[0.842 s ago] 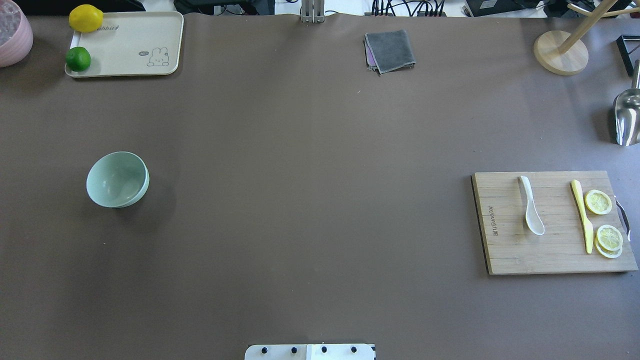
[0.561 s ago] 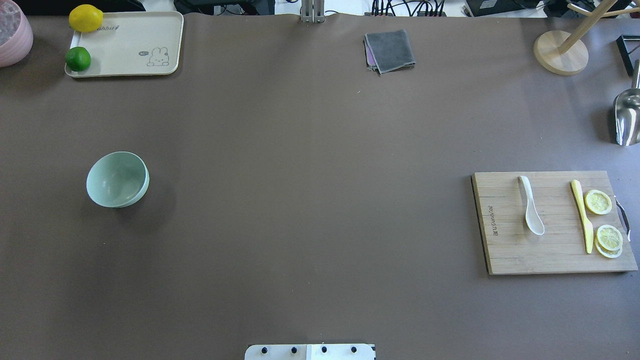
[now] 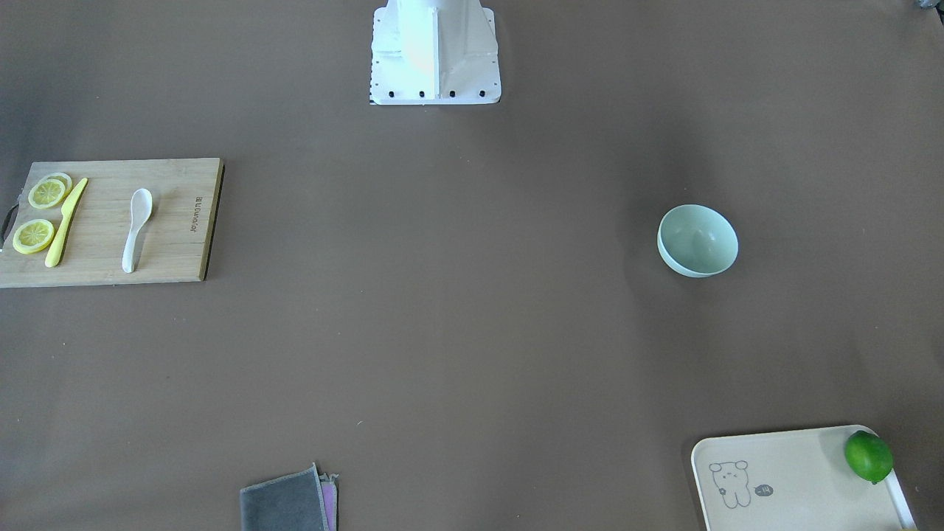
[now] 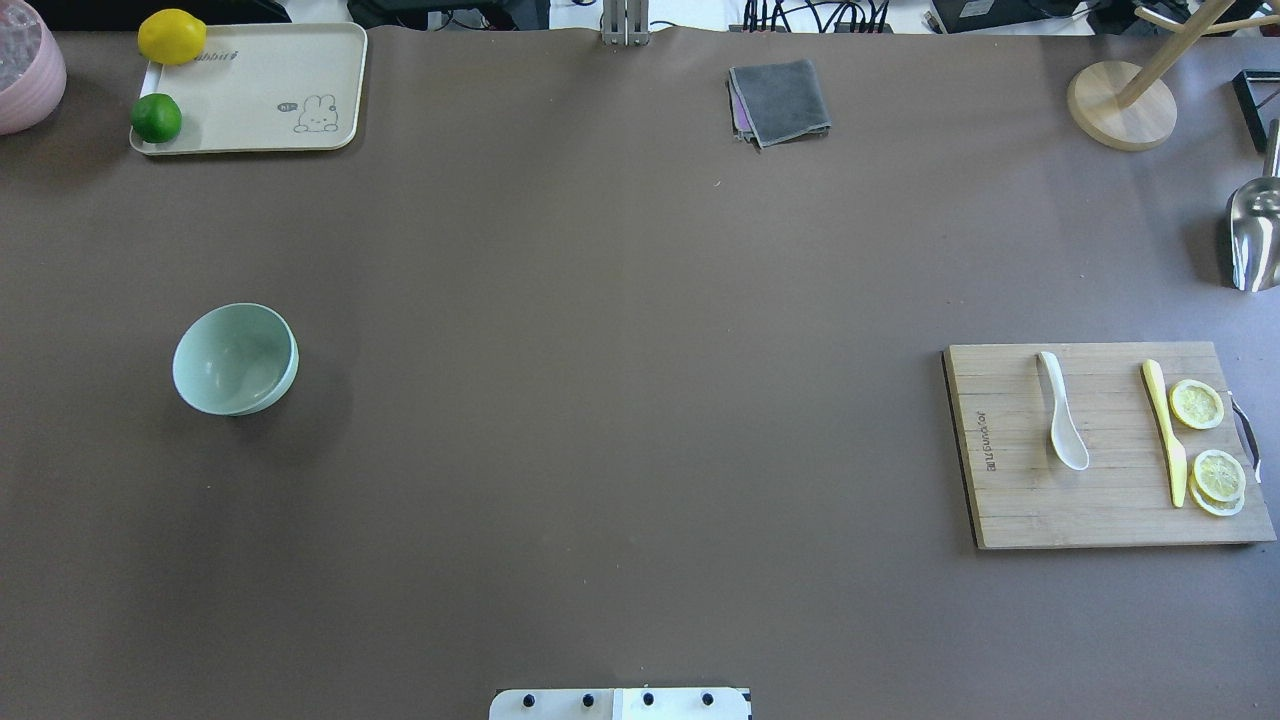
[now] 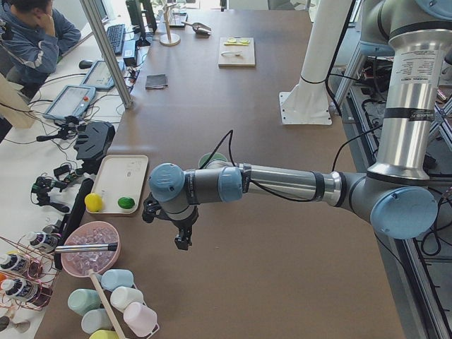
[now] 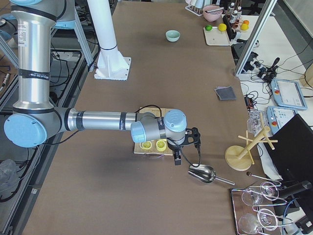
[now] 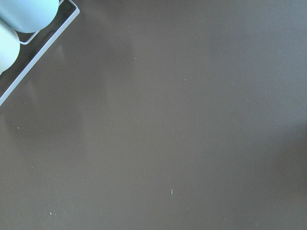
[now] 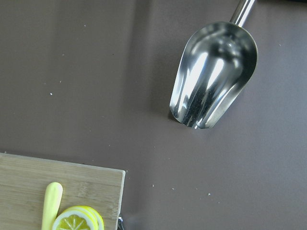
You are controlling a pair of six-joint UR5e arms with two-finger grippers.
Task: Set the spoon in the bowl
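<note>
I see silver tubes and pale-blue joint caps on my left arm (image 5: 282, 185) and right arm (image 6: 98, 120), black cables looping behind left claw (image 5: 181, 241) and right claw (image 6: 177, 159).

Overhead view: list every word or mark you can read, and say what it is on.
"joyoung", then two characters too small to read: near the board's left edge.
"rabbit", blurred, probably: on the tray's top edge, by the lemon.
"hi", in the tray's bubble: too small to be sure.
No other text.

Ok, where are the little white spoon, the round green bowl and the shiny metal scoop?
little white spoon (image 4: 1057, 405): overhead view, handle.
round green bowl (image 4: 233, 358): overhead view, inside.
shiny metal scoop (image 8: 213, 76): right wrist view, hollow.
</note>
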